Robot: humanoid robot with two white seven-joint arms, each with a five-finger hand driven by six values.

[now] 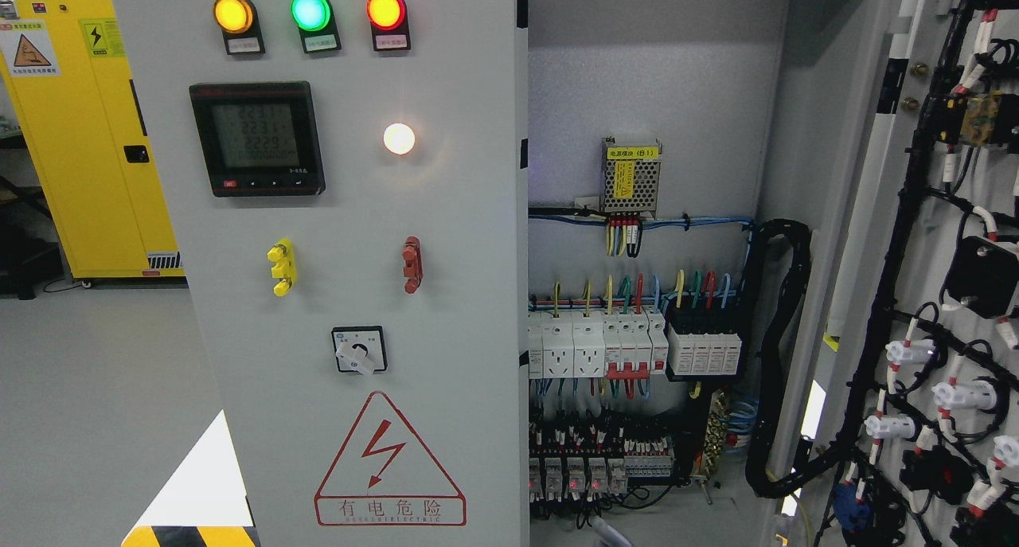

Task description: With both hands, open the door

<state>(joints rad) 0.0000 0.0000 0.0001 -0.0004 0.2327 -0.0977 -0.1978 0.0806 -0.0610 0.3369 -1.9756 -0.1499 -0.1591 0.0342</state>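
A grey electrical cabinet fills the head view. Its left door (446, 212) is closed and carries three lit indicator lamps (310, 11), a digital meter (257, 138), a white lamp (399, 138), yellow (280, 267) and red (411, 264) knobs, a rotary switch (358, 350) and a red shock-warning triangle (389, 461). The right door (884, 212) stands swung open, its inner face with black wiring and components (955, 388) turned toward me. The opening shows breakers (629, 344) and a power module (630, 177). Neither hand shows in the picture.
A yellow storage cabinet (87, 133) stands at the far left on the grey floor (95, 388). A black-and-yellow striped edge (191, 535) sits at the bottom left. A black cable conduit (784, 356) loops inside the cabinet near the open door's hinge side.
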